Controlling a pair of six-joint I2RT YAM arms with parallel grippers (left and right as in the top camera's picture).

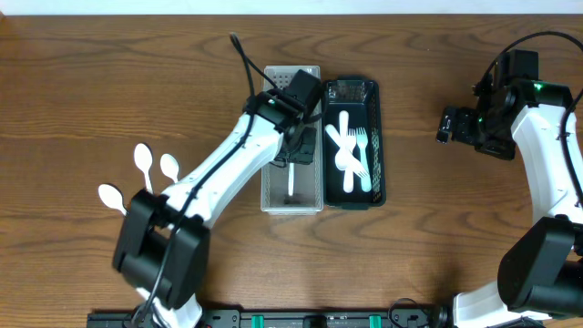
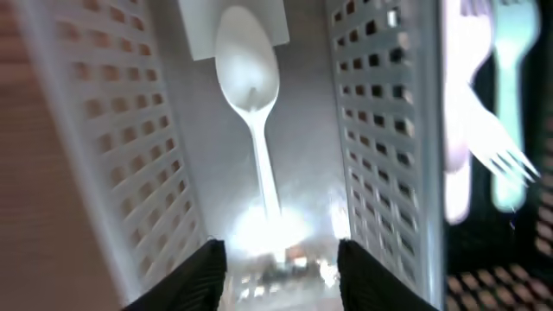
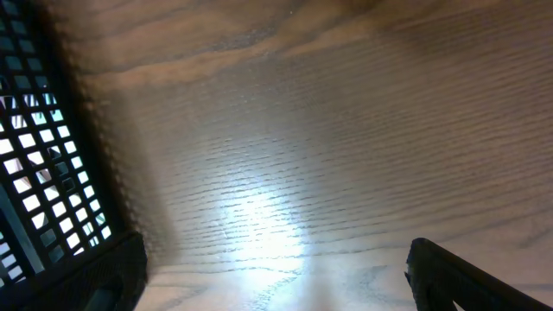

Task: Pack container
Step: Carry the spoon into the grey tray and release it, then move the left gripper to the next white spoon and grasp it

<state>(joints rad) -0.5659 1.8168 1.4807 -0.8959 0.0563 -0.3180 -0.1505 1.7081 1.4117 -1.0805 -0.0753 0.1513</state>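
Note:
A white perforated container [image 1: 270,196] stands mid-table beside a black container [image 1: 379,137] holding several white forks [image 1: 351,146]. My left gripper [image 1: 296,150] hangs over the white container, open and empty; in the left wrist view its jaws [image 2: 281,276] sit just above a white spoon [image 2: 251,95] lying on the container floor, also visible in the overhead view [image 1: 291,182]. Three white spoons [image 1: 141,169] lie on the table at the left. My right gripper [image 1: 446,123] is open and empty above bare wood [image 3: 276,173] to the right of the black container [image 3: 34,173].
The table's far edge runs along the top of the overhead view. A black rail [image 1: 301,319] lies along the near edge. The left arm's cable [image 1: 244,59] loops above the white container.

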